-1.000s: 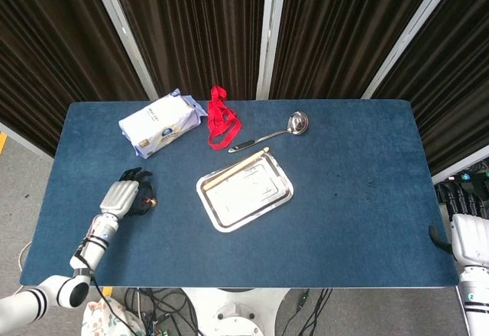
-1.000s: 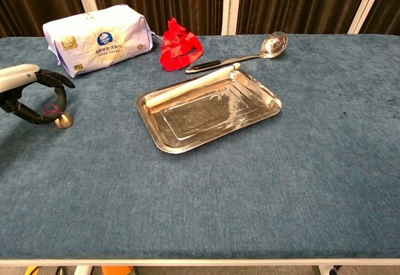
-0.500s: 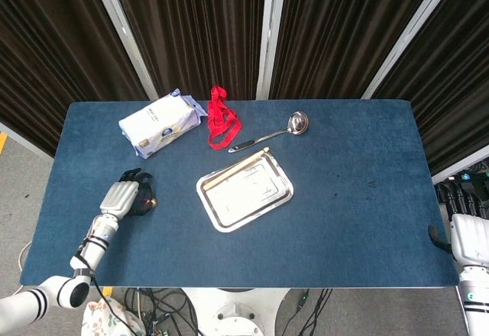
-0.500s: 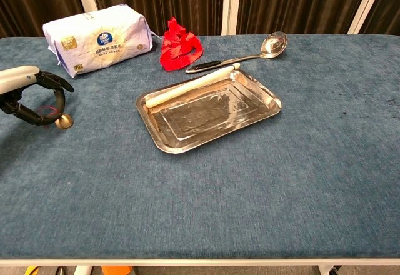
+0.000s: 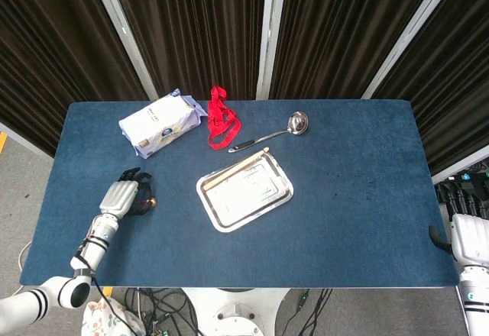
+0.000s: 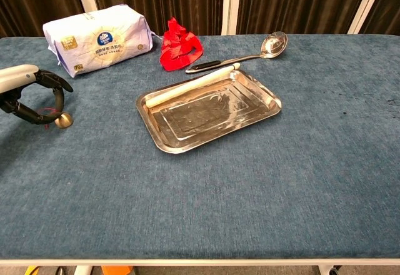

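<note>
Left hand: the left hand sits low at the table's 8 o'clock edge, arm running in from the near-left corner; also seen from above.
Fingers: the dark fingers curl over in a hook, tips bent down toward the cloth and close to the thumb, arched around a small brass bell. Whether they actually pinch it cannot be told; a thin red thread shows inside the curl.
Bell: the bell stands on the cloth just under the fingertips, at 3 o'clock of the palm; from above it shows as a small gold dot beside the hand.
Right hand: a bit of the white right arm shows at the far right edge of the head view; the hand itself is in sight, its thumb over the table's right edge.
Tray: a steel tray lies near the table's centre, turned askew, well apart from the bell at its 3 o'clock.
Stick: a pale stick rests along the tray's far rim.
Ladle: a ladle lies beyond the tray at 1 o'clock, handle pointing back toward the tray.
Ribbon: a red ribbon is bunched at 12 o'clock of the tray.
Pack: a pack of wipes lies at the table's 11 o'clock, beyond the left hand.
Table: the table has a blue cloth.
</note>
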Tool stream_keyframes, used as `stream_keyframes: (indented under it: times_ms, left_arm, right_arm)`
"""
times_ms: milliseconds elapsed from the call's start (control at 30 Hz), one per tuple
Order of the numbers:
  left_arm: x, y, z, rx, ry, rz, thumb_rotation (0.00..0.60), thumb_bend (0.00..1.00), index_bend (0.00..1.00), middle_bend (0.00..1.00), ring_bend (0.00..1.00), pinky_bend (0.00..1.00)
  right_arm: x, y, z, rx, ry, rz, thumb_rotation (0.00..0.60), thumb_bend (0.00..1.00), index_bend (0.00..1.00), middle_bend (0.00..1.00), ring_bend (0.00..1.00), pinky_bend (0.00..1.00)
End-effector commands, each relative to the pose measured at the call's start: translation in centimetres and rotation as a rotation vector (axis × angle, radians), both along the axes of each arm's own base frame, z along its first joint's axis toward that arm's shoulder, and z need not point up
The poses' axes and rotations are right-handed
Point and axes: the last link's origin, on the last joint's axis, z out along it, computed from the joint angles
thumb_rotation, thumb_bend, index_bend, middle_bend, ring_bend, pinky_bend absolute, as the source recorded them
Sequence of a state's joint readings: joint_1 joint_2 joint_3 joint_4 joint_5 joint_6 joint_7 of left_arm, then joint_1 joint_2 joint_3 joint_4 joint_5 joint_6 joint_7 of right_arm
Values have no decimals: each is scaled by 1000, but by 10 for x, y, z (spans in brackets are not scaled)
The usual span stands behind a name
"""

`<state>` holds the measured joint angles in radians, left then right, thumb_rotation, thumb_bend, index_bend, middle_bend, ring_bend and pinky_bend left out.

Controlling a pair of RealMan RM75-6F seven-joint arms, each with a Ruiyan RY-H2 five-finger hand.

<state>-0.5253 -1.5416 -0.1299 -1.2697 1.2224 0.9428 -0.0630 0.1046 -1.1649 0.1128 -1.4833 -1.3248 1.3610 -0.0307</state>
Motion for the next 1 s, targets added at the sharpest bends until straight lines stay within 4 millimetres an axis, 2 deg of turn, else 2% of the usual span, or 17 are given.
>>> stream_keyframes:
  times_ms: [33, 267, 333, 400, 467, 500, 567, 600, 633, 667, 700, 767, 800, 867, 900, 967, 1000]
  left_arm:
    - [3, 0, 3, 10, -7, -10, 600, 415, 605, 195, 1, 72]
    - [23, 2, 26, 50, -131, -20, 600, 418, 606, 204, 8, 72]
    - [24, 6, 39, 100, -59, -71, 600, 425, 608, 206, 13, 72]
    - [20, 11, 51, 175, 106, -139, 600, 432, 611, 207, 13, 80]
    - [20, 12, 54, 210, 176, -149, 600, 432, 613, 207, 13, 92]
    - [23, 10, 51, 183, 113, -112, 600, 432, 613, 208, 13, 96]
    - [36, 0, 44, 11, -167, 25, 600, 442, 610, 208, 13, 101]
    - [36, 1, 50, -7, -122, -3, 600, 452, 605, 208, 13, 101]
    - [31, 6, 57, 51, 89, -127, 600, 459, 602, 210, 13, 100]
    - [29, 7, 58, 110, 210, -193, 600, 461, 602, 214, 16, 100]
    - [30, 3, 50, 123, 178, -162, 600, 456, 607, 223, 22, 103]
    - [36, -1, 40, 22, -93, 8, 600, 458, 612, 235, 33, 104]
    - [33, 2, 45, 13, -81, 10, 600, 469, 612, 231, 35, 93]
    - [23, 8, 52, 105, 222, -153, 600, 477, 613, 227, 35, 80]
    - [25, 4, 46, 105, 206, -145, 600, 473, 614, 230, 35, 83]
    - [37, -4, 37, -8, -111, 23, 600, 472, 612, 231, 35, 88]
    - [35, -1, 43, -8, -87, 11, 600, 477, 609, 225, 35, 82]
  right_arm:
    - [0, 0, 0, -1, 0, 1, 600, 280, 0, 0, 0, 0]
    - [2, -1, 0, 1, -1, 6, 600, 282, 0, 0, 0, 0]
    - [2, -1, 0, 1, -2, 7, 600, 282, 0, 0, 0, 0]
    - [2, -1, 0, 0, -2, 9, 600, 282, 0, 0, 0, 0]
    - [2, -1, 0, -2, -1, 9, 600, 282, 0, 0, 0, 0]
    - [2, -1, 1, -2, -1, 9, 600, 282, 0, 0, 0, 0]
    - [2, -1, 1, -2, -1, 8, 600, 283, 0, 0, 0, 0]
    - [2, -1, 0, -1, -2, 8, 600, 284, 0, 0, 0, 0]
    - [2, -1, 0, -1, -3, 8, 600, 286, 0, 0, 0, 0]
    - [3, -1, 0, 0, -3, 10, 600, 286, 0, 0, 0, 0]
    - [3, -1, -1, 1, -2, 12, 600, 286, 0, 0, 0, 0]
    - [4, -1, 0, 0, 1, 15, 600, 286, 0, 0, 0, 0]
    - [3, -1, 0, -1, 1, 14, 600, 287, 0, 0, 0, 0]
    - [3, -2, 2, -5, 0, 12, 600, 287, 0, 0, 0, 0]
    - [3, -2, 2, -6, 0, 10, 600, 287, 0, 0, 0, 0]
    - [2, -2, 1, -2, 0, 6, 600, 287, 0, 0, 0, 0]
    - [1, -2, 0, 1, -2, 5, 600, 287, 0, 0, 0, 0]
